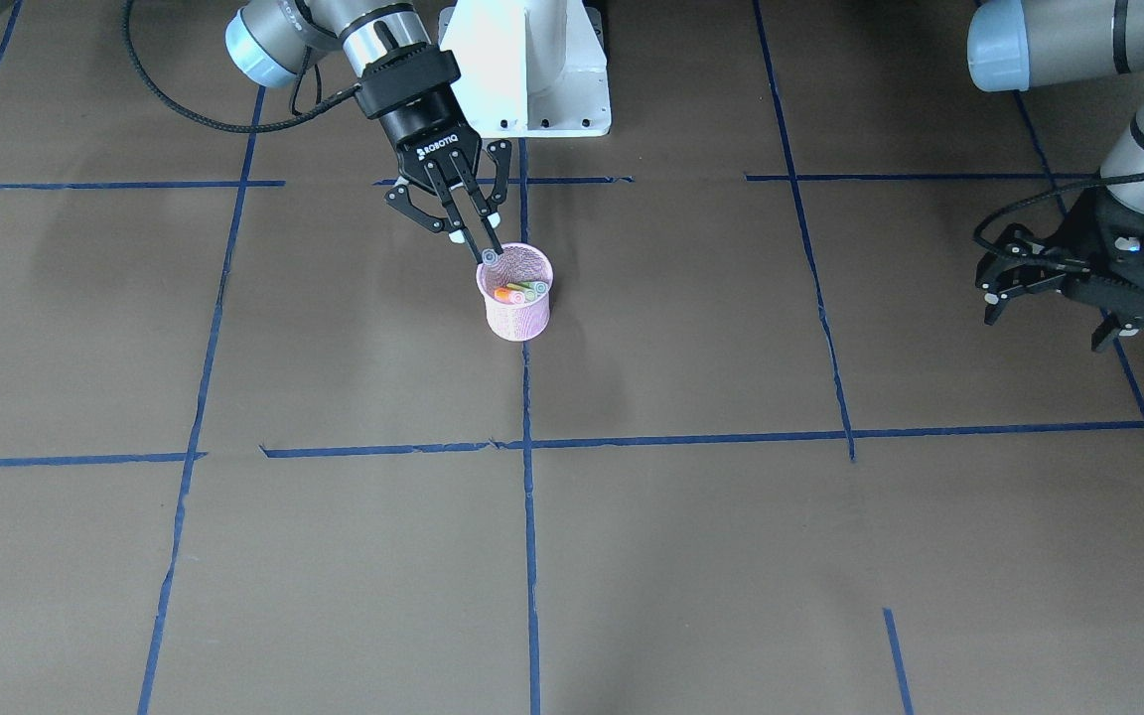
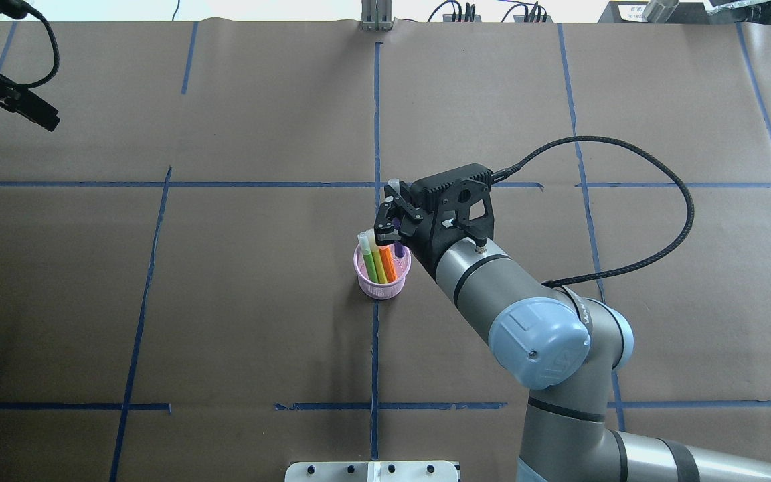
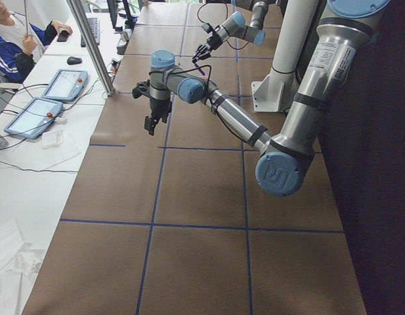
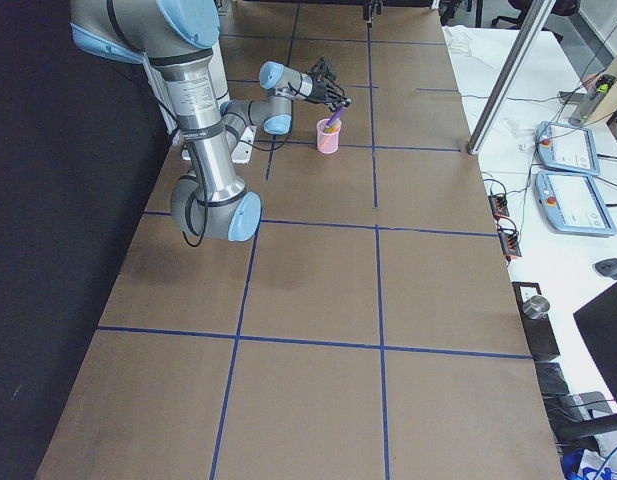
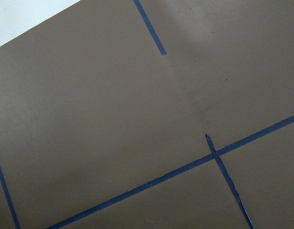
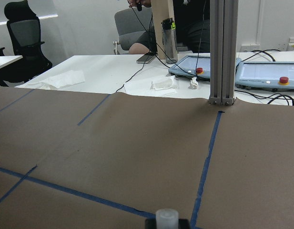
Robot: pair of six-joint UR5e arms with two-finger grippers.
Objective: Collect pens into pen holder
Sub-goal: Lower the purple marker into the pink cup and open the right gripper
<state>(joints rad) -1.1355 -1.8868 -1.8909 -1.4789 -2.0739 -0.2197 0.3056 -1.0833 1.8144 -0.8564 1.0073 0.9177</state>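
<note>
Front view: right gripper (image 1: 486,244) upper centre, pinched on the purple pen (image 1: 489,257) at its cap, directly over the holder (image 1: 517,318). Orange pen (image 1: 504,294) and green pen (image 1: 533,289) are inside the holder. Left gripper (image 1: 1044,323) at the far right edge, fingers spread, holding nothing, well apart from the holder.
Overhead: holder at frame centre. Green and orange lean in it. Purple's lower end is inside the rim on the right side, its top in the right gripper. Left gripper partly visible in the upper left corner.
Right side view: purple slants down into the holder.
Left side view: too small to add anything.
Left wrist: only table (image 5: 113,95) and tape (image 5: 151,180).
Right wrist: pale cap (image 6: 166,218) at the bottom edge.
</note>
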